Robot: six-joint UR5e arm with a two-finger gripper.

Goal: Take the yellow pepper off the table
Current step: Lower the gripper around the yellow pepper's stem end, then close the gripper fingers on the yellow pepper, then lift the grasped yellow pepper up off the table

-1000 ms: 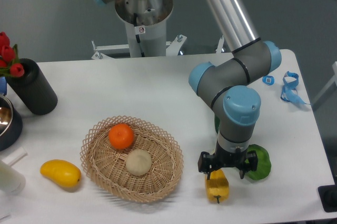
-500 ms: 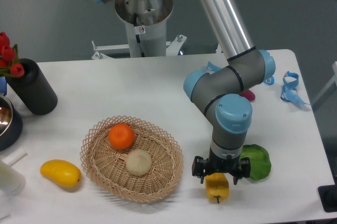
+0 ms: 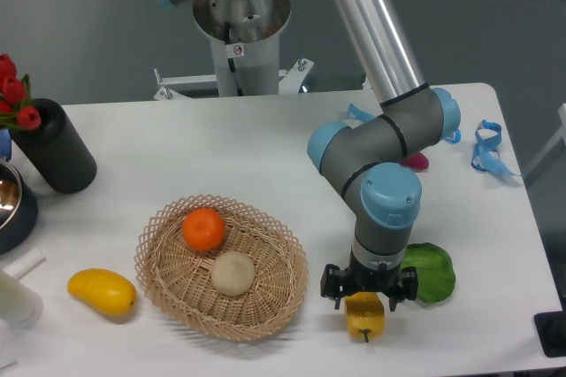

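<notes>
Two fingers of my tool (image 3: 366,296) straddle the yellow pepper (image 3: 364,316) on the counter (image 3: 265,147). I can't tell whether they grip it.

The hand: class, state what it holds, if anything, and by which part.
It cannot be told: the hand sits over the top of the yellow pepper, which rests on the table.

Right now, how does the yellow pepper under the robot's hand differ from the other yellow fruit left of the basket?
The yellow pepper is blocky with a short stem; the yellow fruit is a smooth oval. The pepper sits directly under the hand, right of the basket; the fruit lies alone on the left. Both are yellow and rest on the white table.
</notes>
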